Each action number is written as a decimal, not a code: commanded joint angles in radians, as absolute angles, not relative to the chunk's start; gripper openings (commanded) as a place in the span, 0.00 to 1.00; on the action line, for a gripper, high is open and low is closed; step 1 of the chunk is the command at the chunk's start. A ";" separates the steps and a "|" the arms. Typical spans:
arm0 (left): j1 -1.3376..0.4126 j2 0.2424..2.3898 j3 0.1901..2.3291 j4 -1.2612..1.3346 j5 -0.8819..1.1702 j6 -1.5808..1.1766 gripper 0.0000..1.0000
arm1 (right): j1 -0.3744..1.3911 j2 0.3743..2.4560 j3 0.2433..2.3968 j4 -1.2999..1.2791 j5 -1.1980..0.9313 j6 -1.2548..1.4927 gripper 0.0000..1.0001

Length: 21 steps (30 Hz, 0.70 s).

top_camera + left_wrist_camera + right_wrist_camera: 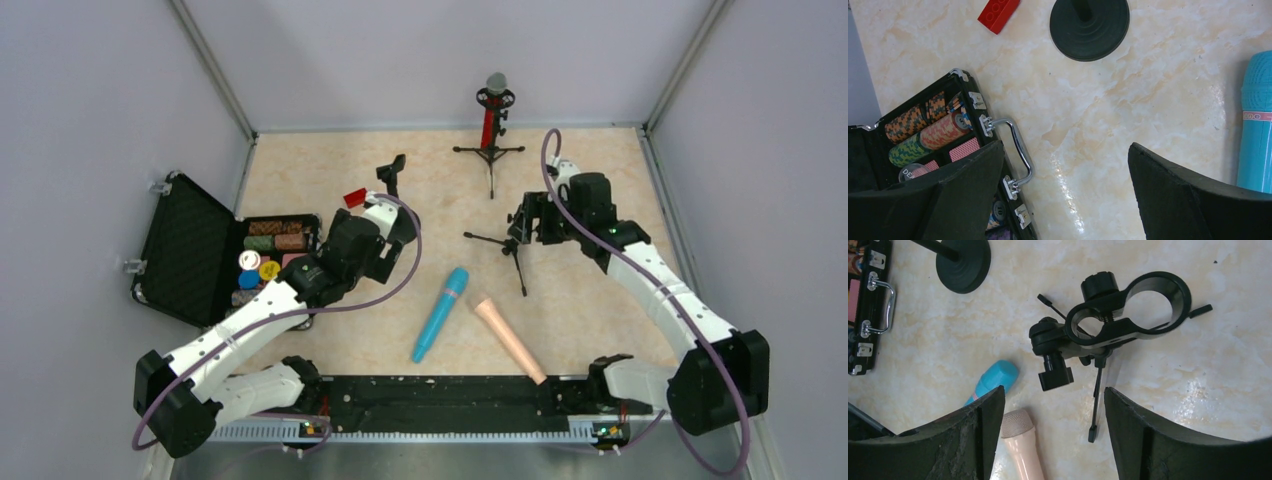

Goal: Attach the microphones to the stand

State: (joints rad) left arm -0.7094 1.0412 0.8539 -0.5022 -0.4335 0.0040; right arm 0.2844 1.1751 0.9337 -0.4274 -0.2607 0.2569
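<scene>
Standing upright at the far side of the table, the red microphone is held in the clip of a tripod stand; this is shown by the top view alone. The cyan microphone and the peach microphone are seen there lying flat near the front edge, between the two arms, side by side but apart, with their heads toward the far side.

A second tripod stand is partly hidden in the top view by the right arm. Only the right wrist view makes its ring clip plain: nothing is held in it. The right gripper is held above this stand, fingers spread wide and nothing gripped; the heads of the cyan and peach microphones are caught at the lower left of that view.

The left gripper is likewise spread and empty, over bare table between the handle of the open chip case and the cyan microphone. A round black base and the red block are shown more clearly by the left wrist view.
</scene>
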 commanded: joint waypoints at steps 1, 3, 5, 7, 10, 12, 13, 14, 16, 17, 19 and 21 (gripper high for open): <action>-0.714 1.034 0.864 -0.495 -0.426 0.018 0.98 | 0.333 1.202 0.896 -0.223 -0.259 0.253 0.71; -0.714 1.033 0.865 -0.494 -0.428 0.018 0.98 | 0.370 1.209 0.870 -0.157 -0.196 0.240 0.71; -0.714 1.035 0.863 -0.494 -0.429 0.018 0.98 | 0.401 1.222 0.840 -0.096 -0.121 0.229 0.71; -0.714 1.037 0.865 -0.495 -0.428 0.018 0.98 | 0.417 1.238 0.816 -0.038 -0.055 0.219 0.71; -0.714 1.037 0.864 -0.494 -0.427 0.018 0.98 | 0.421 1.259 0.781 0.055 -0.004 0.211 0.70; -0.714 1.038 0.864 -0.495 -0.428 0.018 0.98 | 0.421 1.273 0.768 0.103 0.028 0.197 0.68; -0.714 1.037 0.864 -0.494 -0.429 0.018 0.98 | 0.420 1.278 0.761 0.133 0.031 0.191 0.67; -0.714 1.036 0.864 -0.494 -0.429 0.017 0.98 | 0.420 1.283 0.755 0.162 0.029 0.186 0.66; -0.713 1.039 0.864 -0.494 -0.430 0.018 0.98 | 0.421 1.293 0.737 0.241 0.023 0.183 0.58; -0.713 1.039 0.864 -0.493 -0.430 0.017 0.98 | 0.421 1.297 0.730 0.271 0.023 0.184 0.50; -0.715 1.039 0.865 -0.494 -0.430 0.018 0.98 | 0.421 1.308 0.710 0.341 0.019 0.191 0.40; -0.713 1.039 0.862 -0.494 -0.432 0.018 0.98 | 0.420 1.322 0.703 0.385 0.014 0.206 0.26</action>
